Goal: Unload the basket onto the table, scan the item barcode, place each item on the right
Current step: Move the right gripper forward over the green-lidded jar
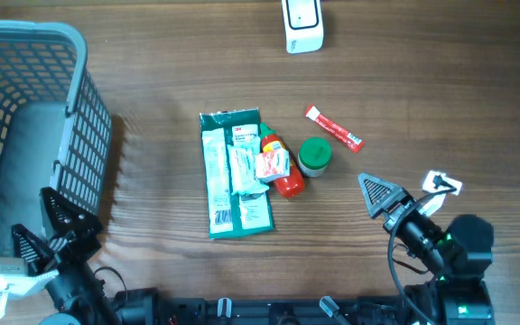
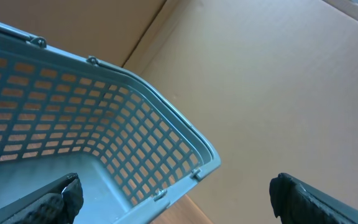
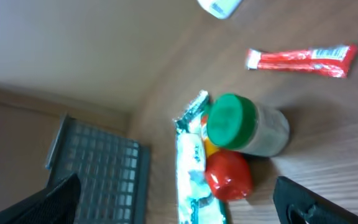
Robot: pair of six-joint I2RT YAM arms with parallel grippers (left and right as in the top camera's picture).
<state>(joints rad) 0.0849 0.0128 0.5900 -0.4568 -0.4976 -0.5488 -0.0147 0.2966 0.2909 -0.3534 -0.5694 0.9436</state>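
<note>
Several items lie mid-table: a green-and-white packet (image 1: 235, 171), a red bottle (image 1: 280, 167) against its right edge, a green-lidded jar (image 1: 314, 155) and a red sachet (image 1: 333, 127). A white scanner (image 1: 303, 25) stands at the far edge. My right gripper (image 1: 411, 190) is open, to the right of the jar and apart from it. Its wrist view shows the jar (image 3: 241, 124), bottle (image 3: 229, 174), packet (image 3: 194, 168) and sachet (image 3: 303, 60) ahead of the open right gripper (image 3: 179, 202). My left gripper (image 1: 48, 230) is open and empty at the near left.
A tall grey-blue mesh basket (image 1: 25, 117) fills the left side, and my left gripper (image 2: 176, 199) sits right by its near corner (image 2: 194, 168). Brown cardboard walls rise behind it. Bare wooden tabletop (image 1: 422, 81) lies between the items and the scanner.
</note>
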